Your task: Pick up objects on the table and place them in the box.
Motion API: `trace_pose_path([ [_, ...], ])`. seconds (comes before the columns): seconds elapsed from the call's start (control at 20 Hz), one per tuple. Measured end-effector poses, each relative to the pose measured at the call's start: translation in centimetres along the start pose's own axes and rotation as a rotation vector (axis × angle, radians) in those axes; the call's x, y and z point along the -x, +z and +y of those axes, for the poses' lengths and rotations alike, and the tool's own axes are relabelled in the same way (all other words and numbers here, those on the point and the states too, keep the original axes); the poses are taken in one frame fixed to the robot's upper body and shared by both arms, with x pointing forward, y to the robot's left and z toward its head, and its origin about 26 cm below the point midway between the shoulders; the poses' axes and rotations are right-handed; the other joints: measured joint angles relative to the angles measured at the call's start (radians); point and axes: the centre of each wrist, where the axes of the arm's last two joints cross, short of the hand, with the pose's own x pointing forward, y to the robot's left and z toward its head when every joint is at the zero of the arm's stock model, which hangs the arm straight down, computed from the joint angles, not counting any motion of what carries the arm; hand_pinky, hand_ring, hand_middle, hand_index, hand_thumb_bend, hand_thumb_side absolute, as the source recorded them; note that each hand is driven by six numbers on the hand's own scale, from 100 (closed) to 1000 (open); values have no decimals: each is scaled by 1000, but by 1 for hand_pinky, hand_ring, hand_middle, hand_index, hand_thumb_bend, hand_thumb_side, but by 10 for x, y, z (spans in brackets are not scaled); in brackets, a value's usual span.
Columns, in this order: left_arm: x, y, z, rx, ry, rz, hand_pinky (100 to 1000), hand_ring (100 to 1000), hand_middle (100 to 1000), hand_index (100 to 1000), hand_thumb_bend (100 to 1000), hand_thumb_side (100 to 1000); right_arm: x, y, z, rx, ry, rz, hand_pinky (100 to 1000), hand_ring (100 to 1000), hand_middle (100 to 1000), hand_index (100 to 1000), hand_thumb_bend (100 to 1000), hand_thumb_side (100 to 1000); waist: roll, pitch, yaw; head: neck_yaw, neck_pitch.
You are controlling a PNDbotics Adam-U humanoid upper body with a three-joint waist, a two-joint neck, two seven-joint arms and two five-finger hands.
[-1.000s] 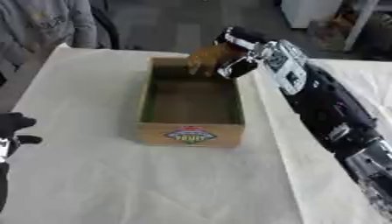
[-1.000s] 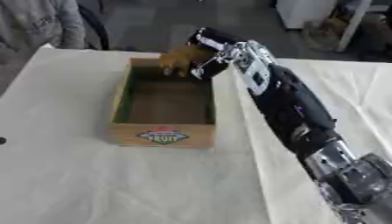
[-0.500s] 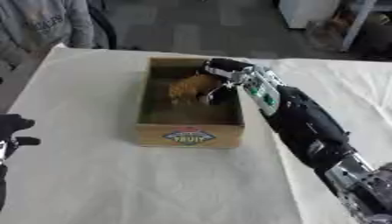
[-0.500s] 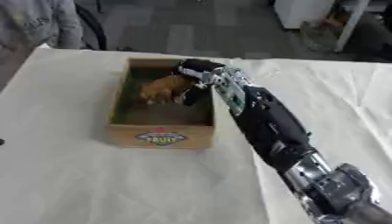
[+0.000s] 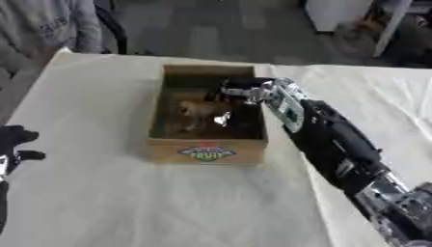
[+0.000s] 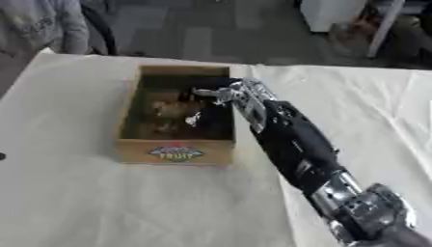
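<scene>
A cardboard box (image 5: 208, 153) is set on the white table (image 5: 101, 202), and a label reading "FRUIT" (image 6: 176, 153) is seen on its near wall. The right hand (image 5: 239, 91) is reached over the right rim, down inside the box. A tan object (image 5: 195, 110) is seen on the box floor beside it. The hand's fingers are apart. The left hand (image 5: 12, 144) is held in the air at the lower left edge, fingers relaxed.
</scene>
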Motion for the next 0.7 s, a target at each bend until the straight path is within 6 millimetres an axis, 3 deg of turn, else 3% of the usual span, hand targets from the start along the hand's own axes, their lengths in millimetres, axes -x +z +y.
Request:
trace_pose_path([
  [0.3,0,0,0,-1,-3,-1,557,710,576,666,360,561,-1,17,-19,-35,-43,-21,701,834,875,936,100,605,-2,-3,-13,6,-3],
  [0.7,2,3,3,-13,-8,6,556,711,576,666,360,561,1,67,-59,209,-69,-86,649,781,824,895,100,433,-3,-15,-59,32,-3],
])
